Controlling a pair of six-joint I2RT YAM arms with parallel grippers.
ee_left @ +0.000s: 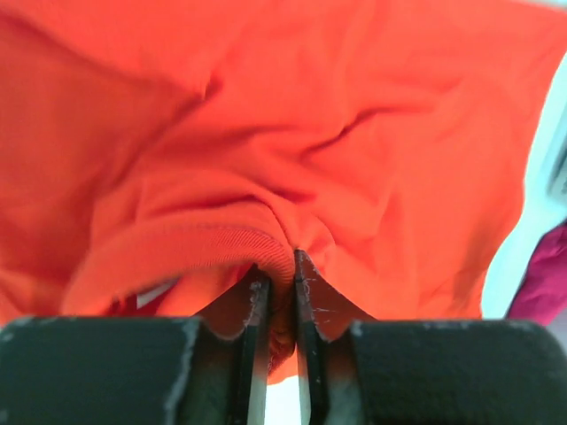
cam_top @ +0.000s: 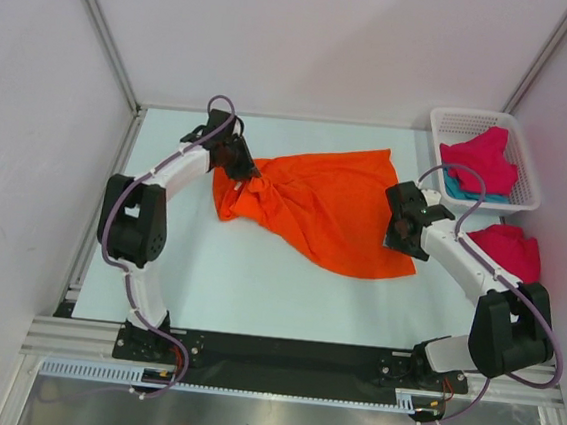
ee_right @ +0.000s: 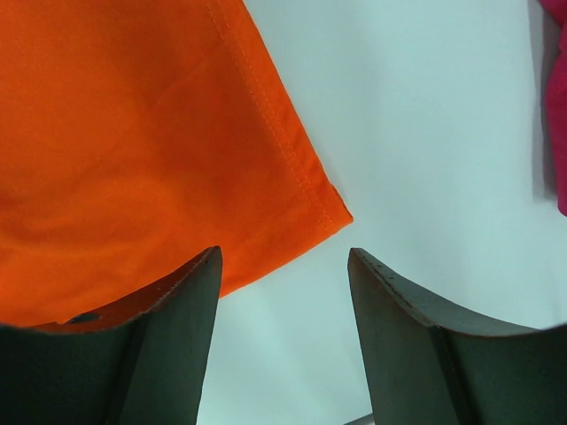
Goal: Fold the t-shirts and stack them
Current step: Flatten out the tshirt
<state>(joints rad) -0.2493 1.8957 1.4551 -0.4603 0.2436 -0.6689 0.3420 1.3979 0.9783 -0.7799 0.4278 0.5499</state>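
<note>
Arms are seemingly spreading the orange t-shirt (cam_top: 324,211) on the table (cam_top: 257,280) for folding, the left gripper (ee_left: 281,266) pinching its collar (ee_left: 195,243), the right gripper (ee_right: 283,266) hovering apart over the hem corner (ee_right: 332,212) it probably needs to grasp next.

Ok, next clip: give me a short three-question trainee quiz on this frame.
1. True or false: the right gripper holds its fingers apart above a corner of the orange t-shirt.
2. Which colour lies on top in the basket? A teal, B magenta, C orange.
3. How many t-shirts lie outside the basket?
Key: 1 true; 2 B; 3 two, the orange one and the loose magenta t-shirt.
</note>
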